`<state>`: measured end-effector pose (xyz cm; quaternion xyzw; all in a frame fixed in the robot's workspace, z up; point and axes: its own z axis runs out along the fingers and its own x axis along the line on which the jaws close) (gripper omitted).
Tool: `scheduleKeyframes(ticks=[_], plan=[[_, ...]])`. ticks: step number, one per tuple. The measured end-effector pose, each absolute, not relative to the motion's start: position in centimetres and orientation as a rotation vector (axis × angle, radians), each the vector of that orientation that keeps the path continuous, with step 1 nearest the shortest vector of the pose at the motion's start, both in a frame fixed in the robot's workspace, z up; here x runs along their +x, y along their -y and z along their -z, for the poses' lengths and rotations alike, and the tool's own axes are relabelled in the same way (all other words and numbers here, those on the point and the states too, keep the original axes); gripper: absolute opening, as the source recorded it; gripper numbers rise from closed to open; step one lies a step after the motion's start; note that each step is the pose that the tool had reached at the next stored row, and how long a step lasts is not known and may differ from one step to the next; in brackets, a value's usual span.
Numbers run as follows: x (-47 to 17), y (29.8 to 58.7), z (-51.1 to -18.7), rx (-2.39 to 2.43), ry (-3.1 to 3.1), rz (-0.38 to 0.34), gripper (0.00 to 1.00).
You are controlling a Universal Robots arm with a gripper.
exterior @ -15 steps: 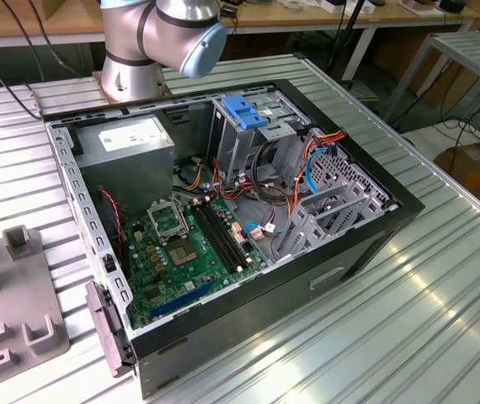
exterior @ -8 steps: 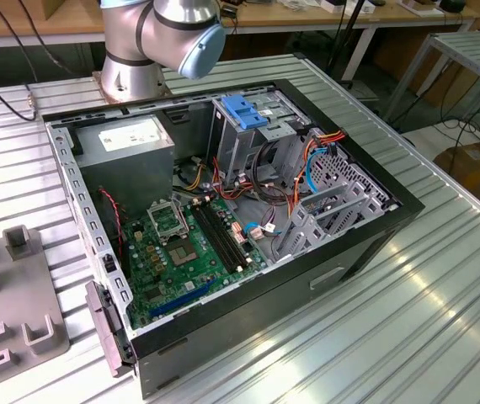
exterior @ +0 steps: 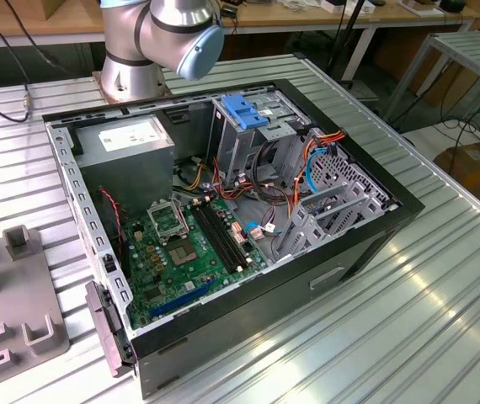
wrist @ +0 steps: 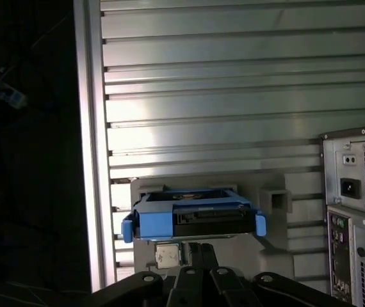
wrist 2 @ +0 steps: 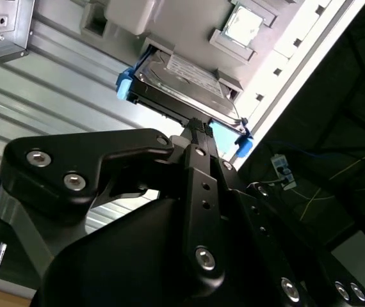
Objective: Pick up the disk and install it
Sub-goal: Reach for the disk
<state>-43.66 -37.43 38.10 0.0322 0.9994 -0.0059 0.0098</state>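
The gripper [wrist 2: 197, 125] points at the disk [wrist 2: 186, 77], its tip at the disk's near edge; it is pressed together, holding nothing. The disk, in its blue frame, sits just ahead of it in a grey holder [wrist: 276, 198] on the ribbed table [wrist: 202, 96]

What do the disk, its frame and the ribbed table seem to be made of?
The disk: bare metal, it seems, silvery with a dull sheen, and a white paper-like label on top. Its frame: probably plastic, solid blue, matte. The table: likely aluminium, with ribbed slats that reflect light brightly.
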Motion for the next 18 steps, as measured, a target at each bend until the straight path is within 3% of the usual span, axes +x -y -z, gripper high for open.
scheduleKeyframes(ticks=[18], plan=[[-45.9, 37.4, -38.1, 0.100, -3.121, 0.018, 0.10]])
